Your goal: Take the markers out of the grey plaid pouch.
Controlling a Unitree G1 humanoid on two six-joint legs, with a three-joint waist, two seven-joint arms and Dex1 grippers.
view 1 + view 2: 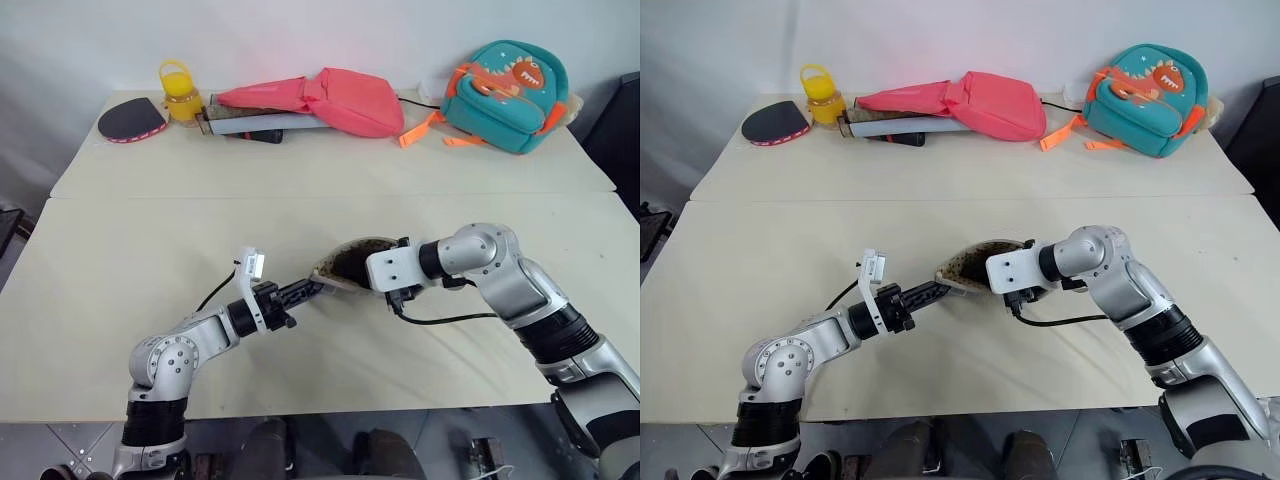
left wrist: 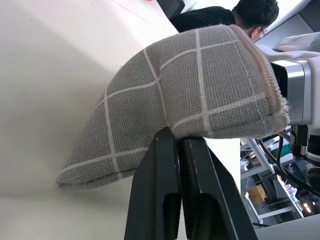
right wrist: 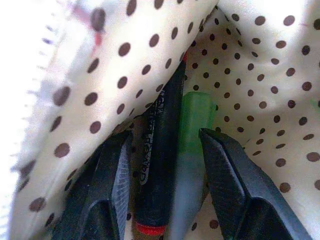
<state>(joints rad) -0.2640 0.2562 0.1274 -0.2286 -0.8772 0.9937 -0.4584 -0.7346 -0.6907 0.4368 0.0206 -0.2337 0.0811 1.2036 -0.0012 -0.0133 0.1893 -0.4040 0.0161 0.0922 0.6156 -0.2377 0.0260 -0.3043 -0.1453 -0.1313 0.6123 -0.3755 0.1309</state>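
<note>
The grey plaid pouch (image 1: 350,262) is held up off the table (image 1: 150,250) near its middle, mouth towards my right arm. My left gripper (image 2: 175,137) is shut on the pouch's lower edge and appears as black fingers at the pouch's left side (image 1: 312,289). My right gripper (image 3: 165,170) reaches inside the pouch, among its cream polka-dot lining. It stands open with both markers lying between its fingers: a dark-barrelled marker with a red end (image 3: 157,165) and a green one (image 3: 196,120) beside it.
Along the table's far edge lie a pink bag (image 1: 340,100), a teal dinosaur backpack (image 1: 505,92), a yellow container (image 1: 180,95) and a dark paddle (image 1: 130,120). A person (image 2: 240,15) sits beyond the table's right end. A black cable (image 1: 450,320) trails from my right wrist.
</note>
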